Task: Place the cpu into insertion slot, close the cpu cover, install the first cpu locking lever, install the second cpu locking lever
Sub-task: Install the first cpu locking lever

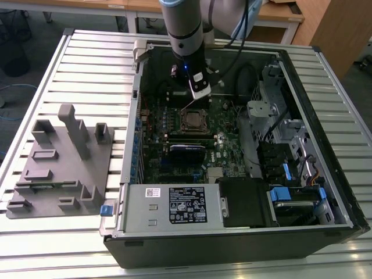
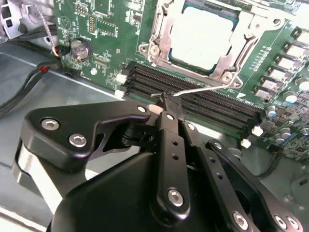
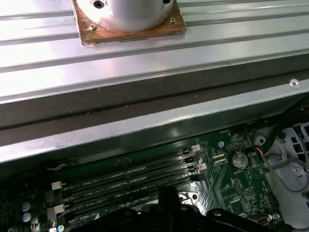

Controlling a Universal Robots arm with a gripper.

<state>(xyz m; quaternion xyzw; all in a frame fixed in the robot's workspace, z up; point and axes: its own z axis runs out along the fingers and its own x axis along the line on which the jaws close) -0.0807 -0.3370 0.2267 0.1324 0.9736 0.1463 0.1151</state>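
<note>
While pincer (image 2: 166, 99) grips locking lever (image 2: 203, 88), cpu (image 2: 203, 36) sits under cpu cover (image 2: 161, 36).

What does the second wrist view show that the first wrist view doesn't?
Second wrist view: the cpu lying in the insertion slot, the cpu cover framing it, and the gripper pinching a thin wire locking lever.
First wrist view: the case wall, the slatted table and a white round base.
Shared: the memory slots, the coin battery and the green board.
</note>
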